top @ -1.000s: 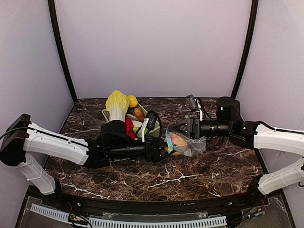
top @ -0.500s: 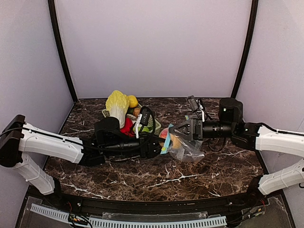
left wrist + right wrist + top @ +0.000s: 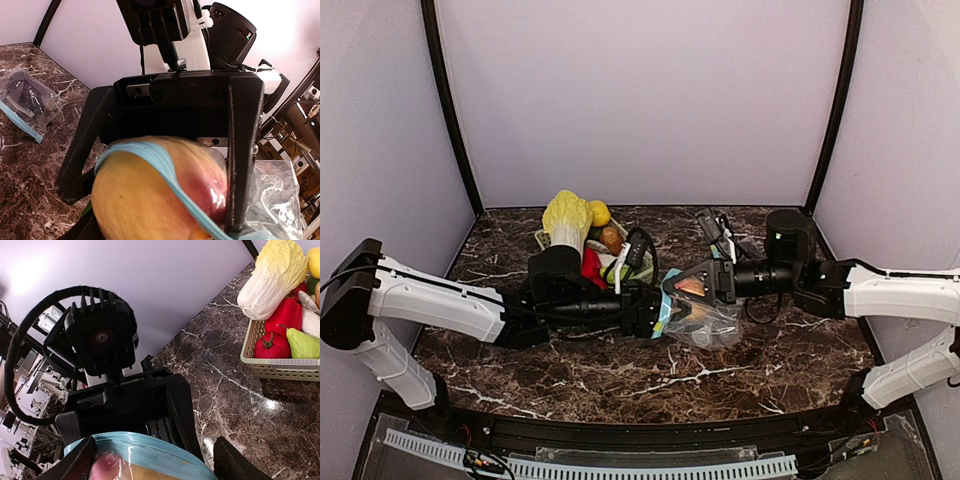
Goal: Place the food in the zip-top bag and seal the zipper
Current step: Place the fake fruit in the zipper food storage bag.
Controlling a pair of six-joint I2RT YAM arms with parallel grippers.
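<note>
A lab test booth — plain lilac walls [image 3: 640,100] boxing in a marble-patterned table [image 3: 740,375].

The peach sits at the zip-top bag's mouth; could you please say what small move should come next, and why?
Probably ease the peach a little deeper into the zip-top bag: the blue zipper rim crosses the fruit's middle, so it looks only partly inside, too early to seal.

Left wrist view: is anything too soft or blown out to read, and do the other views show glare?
Left wrist: the peach sits so near the lens that it is soft, and the wall is blown out. Right wrist: a glare spot on the marble table by the sharp basket; the blue rim of the bag is blurred. Top external: evenly lit, no hard shadows.
</note>
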